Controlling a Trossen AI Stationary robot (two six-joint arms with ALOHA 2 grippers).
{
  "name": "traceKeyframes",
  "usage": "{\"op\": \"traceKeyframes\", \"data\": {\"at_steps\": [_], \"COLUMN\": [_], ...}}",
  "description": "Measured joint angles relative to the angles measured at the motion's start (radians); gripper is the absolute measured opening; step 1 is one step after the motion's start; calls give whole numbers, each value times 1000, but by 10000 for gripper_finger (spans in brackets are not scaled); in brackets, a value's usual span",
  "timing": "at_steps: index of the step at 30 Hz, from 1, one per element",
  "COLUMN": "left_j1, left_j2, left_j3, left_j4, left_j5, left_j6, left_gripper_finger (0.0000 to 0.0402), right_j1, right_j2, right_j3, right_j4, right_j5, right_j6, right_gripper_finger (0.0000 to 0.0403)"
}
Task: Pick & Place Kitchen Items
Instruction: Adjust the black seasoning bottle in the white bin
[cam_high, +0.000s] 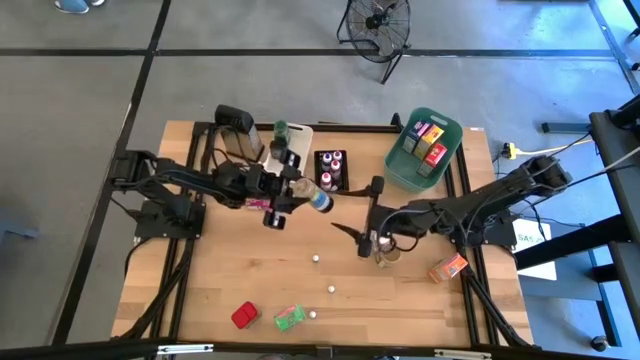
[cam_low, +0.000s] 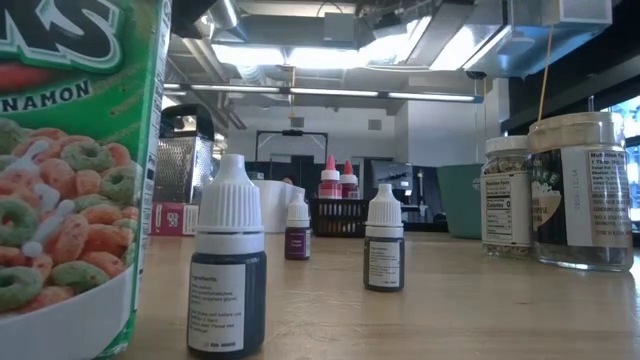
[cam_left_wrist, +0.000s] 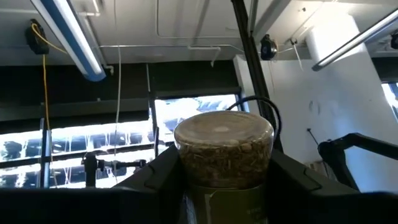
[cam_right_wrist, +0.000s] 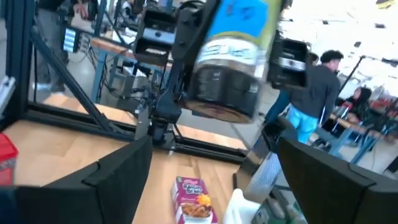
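- The left hand (cam_high: 300, 192) is closed around a blue-labelled jar (cam_high: 318, 197), held lifted over the table (cam_high: 200, 280) near the black bin (cam_high: 331, 170). The jar is rigid with smooth walls, likely slippery; the left wrist view shows both fingers pressing its sides.
- The small dropper bottles (cam_low: 228, 270) are light and tip easily; take them at the body, below the cap.
- The right hand (cam_high: 372, 243) is high above mid-table; it is open and grips nothing.
- The orange packet (cam_high: 448, 267) probably crushes easily.
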Motion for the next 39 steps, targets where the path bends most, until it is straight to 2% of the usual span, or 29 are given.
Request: {"op": "traceKeyframes", "data": {"at_steps": [12,20,24,32,39], "left_j1": [-6,-6,-6,-7,-6], "left_j2": [14,14,14,13,13], "left_j3": [13,13,13,13,13], "left_j4": [-1,-6,-7,-6,-8], "left_j5": [3,3,4,11,3], "left_j6": [2,1,0,-3,3], "left_gripper_finger": [162,162,162,162,162], "right_j1": [0,0,-1,-18,-27], "right_j2": [140,157,157,157,155], "right_j3": [163,192,192,192,193], "right_j4": [8,34,36,38,28], "right_j5": [64,59,54,6,3], "right_j6": [-113,-144,-144,-126,-92], "right_gripper_finger": [348,346,325,260,230]}}
